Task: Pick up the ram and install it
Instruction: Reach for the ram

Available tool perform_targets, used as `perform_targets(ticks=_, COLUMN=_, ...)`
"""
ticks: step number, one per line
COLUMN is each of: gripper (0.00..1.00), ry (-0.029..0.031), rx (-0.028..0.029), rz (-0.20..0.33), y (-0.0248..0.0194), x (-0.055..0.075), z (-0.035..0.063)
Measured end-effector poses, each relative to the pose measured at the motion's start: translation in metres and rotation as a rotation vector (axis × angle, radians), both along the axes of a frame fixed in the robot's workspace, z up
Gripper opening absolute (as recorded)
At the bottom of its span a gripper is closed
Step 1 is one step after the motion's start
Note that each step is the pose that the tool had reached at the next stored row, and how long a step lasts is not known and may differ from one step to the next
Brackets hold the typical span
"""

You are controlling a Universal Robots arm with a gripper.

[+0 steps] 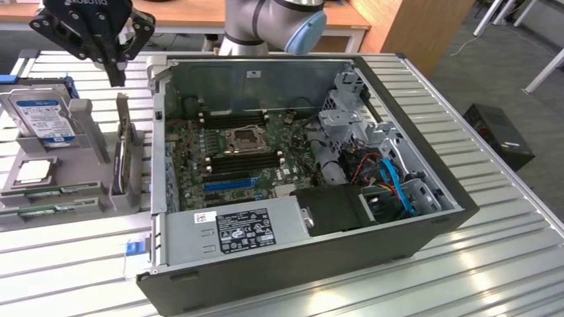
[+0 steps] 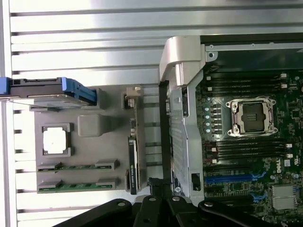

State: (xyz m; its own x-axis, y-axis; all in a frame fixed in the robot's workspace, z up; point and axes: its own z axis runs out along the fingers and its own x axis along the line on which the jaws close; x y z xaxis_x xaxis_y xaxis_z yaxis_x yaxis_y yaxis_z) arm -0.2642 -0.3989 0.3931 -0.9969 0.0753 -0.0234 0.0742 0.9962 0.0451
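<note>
the gripper [image 1: 116, 79] hangs pinched closed and empty over the edge of the open computer case [image 1: 308, 264], beside the grey parts holder [image 1: 53, 191] where the ram sticks [image 2: 78, 166] stand on their long edges.

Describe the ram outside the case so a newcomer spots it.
On the exterior view's left of the PC case stands a grey parts holder. At its end away from the blue-labelled hard drive, past the square silver CPU, sit the ram sticks: two long thin green strips, side by side.
</note>
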Motion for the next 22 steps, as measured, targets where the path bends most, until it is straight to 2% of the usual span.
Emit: perform_targets(ticks=22, gripper=0.1, ry=0.0001, rx=0.0, rz=0.0, y=0.0, x=-0.048, z=-0.0001)
